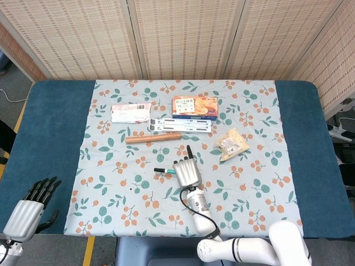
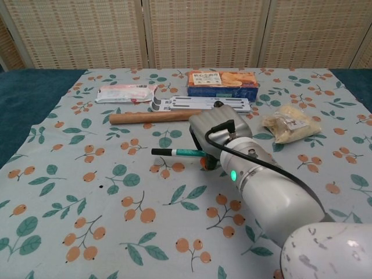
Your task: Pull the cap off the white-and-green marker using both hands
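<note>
Two robot hands in frame. Right robot hand (image 1: 187, 173) sits mid-table, fingers curled down around the slim white-and-green marker with a black cap (image 2: 178, 153); one finger sticks out straight toward the far side. Marker lies roughly level just above the cloth, black capped end pointing to the robot's left, other end hidden under the hand. Cap is on. Chest view shows the same right robot hand (image 2: 218, 135) from behind, grey back plate up, black cable running down the wrist, green LED lit on the forearm.

Left robot hand (image 1: 34, 203) is at the near left corner, off the cloth, fingers apart, holding nothing, well away from the marker.

Surface: table (image 1: 55, 122) covered in dark teal fabric, with a pale grey-blue cloth printed with orange fruit and green leaves (image 1: 255, 183) laid over its middle.

On the cloth beyond the marker:
- brown wooden rolling-pin-like cylinder (image 1: 153, 138)
- flat white slotted plastic rack (image 1: 180, 126), just behind the cylinder
- orange-and-blue printed biscuit box (image 1: 194, 107), touching the rack's far edge
- white-and-pink flat packet (image 1: 130, 113), left of the box
- clear bag of beige snacks (image 1: 231, 143), right of the hand

Room: woven beige folding screen panels (image 1: 183, 33) behind the table, grey floor (image 1: 16, 88) at the left side.
</note>
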Available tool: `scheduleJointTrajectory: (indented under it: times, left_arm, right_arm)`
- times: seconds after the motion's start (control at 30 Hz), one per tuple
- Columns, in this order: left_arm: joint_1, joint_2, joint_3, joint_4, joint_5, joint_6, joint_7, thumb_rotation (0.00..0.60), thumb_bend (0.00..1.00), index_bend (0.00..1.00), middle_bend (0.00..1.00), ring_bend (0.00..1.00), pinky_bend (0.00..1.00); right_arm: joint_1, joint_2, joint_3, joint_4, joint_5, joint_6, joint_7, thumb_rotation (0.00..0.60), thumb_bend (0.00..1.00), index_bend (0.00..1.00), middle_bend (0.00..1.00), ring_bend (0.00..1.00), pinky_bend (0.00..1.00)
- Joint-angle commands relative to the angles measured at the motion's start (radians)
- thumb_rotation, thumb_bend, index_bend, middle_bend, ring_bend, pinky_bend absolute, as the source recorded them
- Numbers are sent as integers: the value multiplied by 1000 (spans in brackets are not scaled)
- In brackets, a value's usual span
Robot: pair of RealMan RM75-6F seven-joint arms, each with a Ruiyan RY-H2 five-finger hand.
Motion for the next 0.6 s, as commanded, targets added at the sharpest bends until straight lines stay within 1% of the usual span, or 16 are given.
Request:
scheduleJointTrajectory:
  times: [0.03,0.13,0.23,0.33,0.43,0.6]
  left_arm:
    - [-23,-50,-19,13,26,8,11,600,431,56,29,11,186]
    - [-64,-99,-45,-3,40,-25,67,600,429,120,109,83,289]
    - [-124,-146,-72,-45,14,-120,118,600,430,155,176,154,370]
    - [-187,-204,-111,-57,-39,-217,170,600,430,164,192,189,405]
    - [-234,-269,-146,-56,-95,-282,190,600,414,166,194,221,444]
    - [-277,-395,-203,-20,-183,-308,199,600,390,180,234,294,534]
  right_arm:
    - [-12,79,-13,-111,-13,7,-25,600,406,842,806,430,0]
    - [-13,118,-5,-179,-6,9,-34,600,406,842,807,430,0]
    - [-16,143,7,-239,13,10,-26,600,406,842,807,430,0]
    - [-17,164,6,-281,26,12,-24,600,407,842,807,430,0]
    - [-21,177,5,-316,48,12,-10,600,407,842,807,430,0]
    - [-18,190,-6,-345,56,11,6,600,406,842,807,430,0]
